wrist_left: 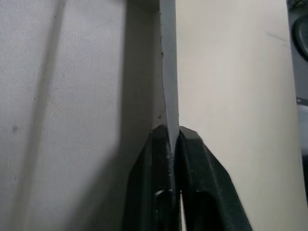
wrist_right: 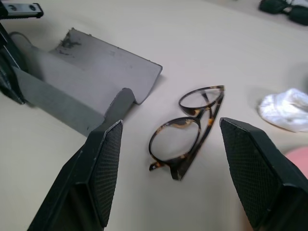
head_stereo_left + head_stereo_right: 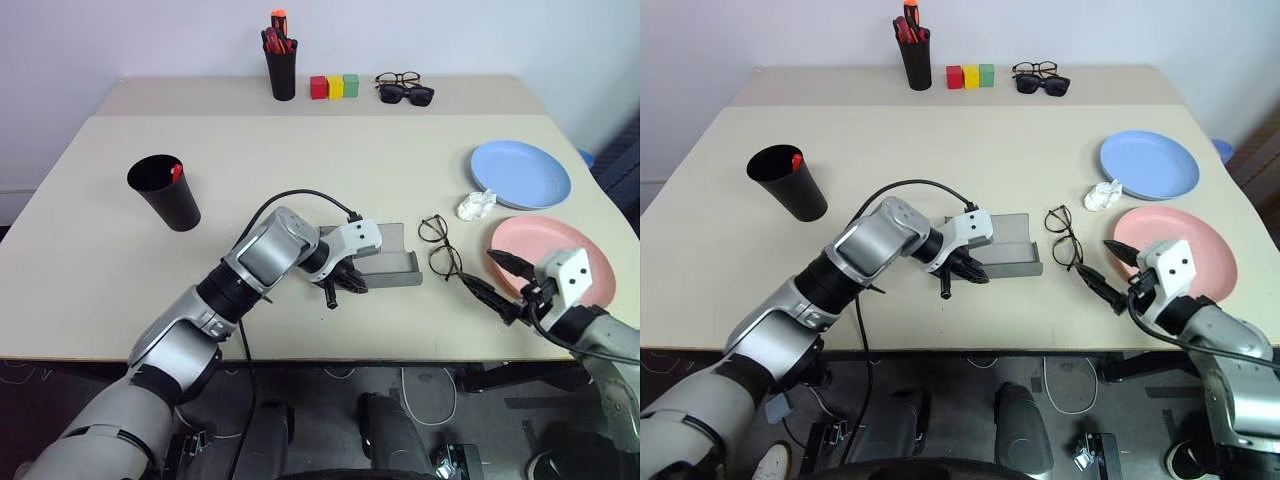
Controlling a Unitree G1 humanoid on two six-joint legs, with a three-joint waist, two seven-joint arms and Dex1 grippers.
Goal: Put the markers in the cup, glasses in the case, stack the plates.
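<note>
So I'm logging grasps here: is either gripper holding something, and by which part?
The left gripper pinches the grey case by the thin edge of one wall. The right gripper is open short of the glasses, holding nothing.

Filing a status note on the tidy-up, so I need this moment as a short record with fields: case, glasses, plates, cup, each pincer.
case: grey rectangular case, lid open, edge pinched by left pincer
glasses: round tortoiseshell-framed glasses folded on table beside case
right pincer: open, fingers short of glasses, not touching
plates: light blue plate and salmon pink plate side by side, unstacked
cup: black tapered cup, red tip showing inside
</note>
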